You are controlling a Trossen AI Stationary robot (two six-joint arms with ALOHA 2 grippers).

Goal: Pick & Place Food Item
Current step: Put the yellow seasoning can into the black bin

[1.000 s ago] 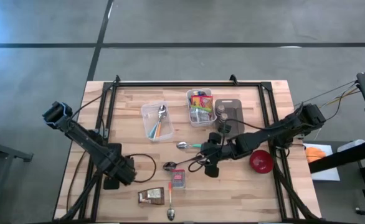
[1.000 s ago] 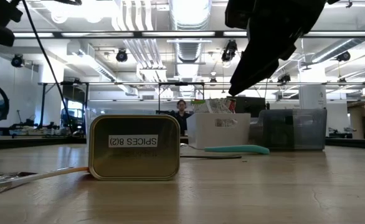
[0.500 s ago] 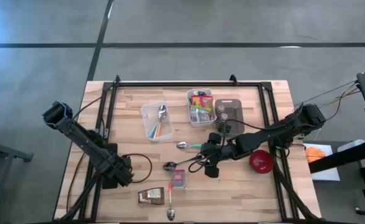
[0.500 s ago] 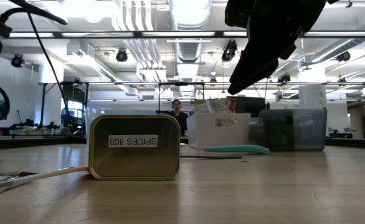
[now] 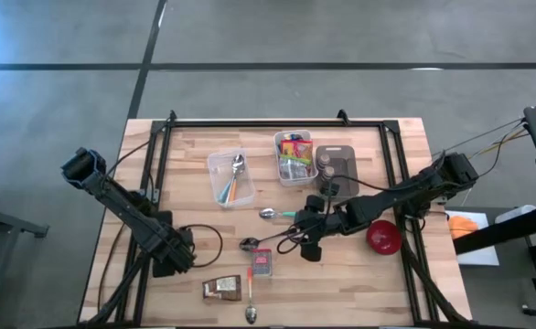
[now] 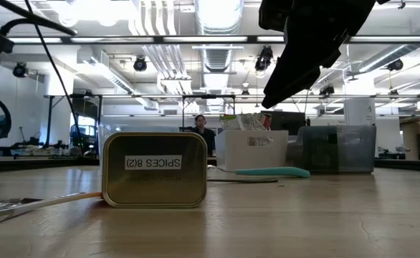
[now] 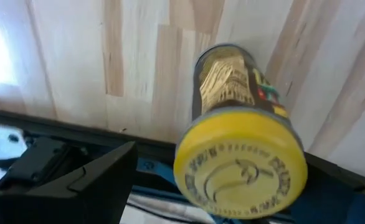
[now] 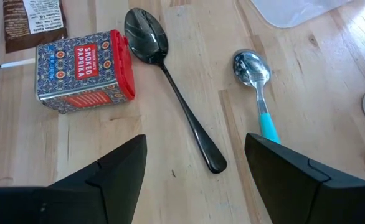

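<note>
high view / left gripper (image 5: pixel 172 258): low over the table's (image 5: pixel 405 146) left edge, cable looped beside it. The can can't be seen here; the arm covers that spot.
high view / right gripper (image 5: pixel 308 245): mid-table, above the teal-handled spoon (image 5: pixel 282 215) and the dark spoon (image 5: pixel 250 244), just beside the paprika tin (image 5: pixel 262 263).
high view / rest: red bowl (image 5: pixel 383 237) near the right edge, brown packet (image 5: pixel 222 289) toward the near edge, clear tub (image 5: pixel 230 177) with cutlery and packet bin (image 5: pixel 294 157) toward the far edge.
low view / visible: paprika tin's gold underside, label reading mirrored; right arm (image 6: pixel 310 43) comes in from above. A person (image 6: pixel 201 129) is in the room behind.
low view / hidden: the left gripper's fingertips and the can are out of frame.
left wrist / can (image 7: pixel 241 155): cylinder, long axis runs away from the camera, yellow embossed lid toward the lens, far end out over the wood. Brown-gold printed wall with small red and green marks; print unreadable.
left wrist / can place: at the table's edge, lid overlapping the dark frame below it.
left wrist / jaws: one finger (image 7: pixel 89 180) shows, set apart from the can; the other is hidden behind the lid. The can is not gripped.
right wrist / jaws: fingers (image 8: pixel 108 174) spread wide, nothing between them, released.
right wrist / below: the red-lidded paprika tin on its side, both spoons lying apart from each other, packet cut off at the frame edge.
</note>
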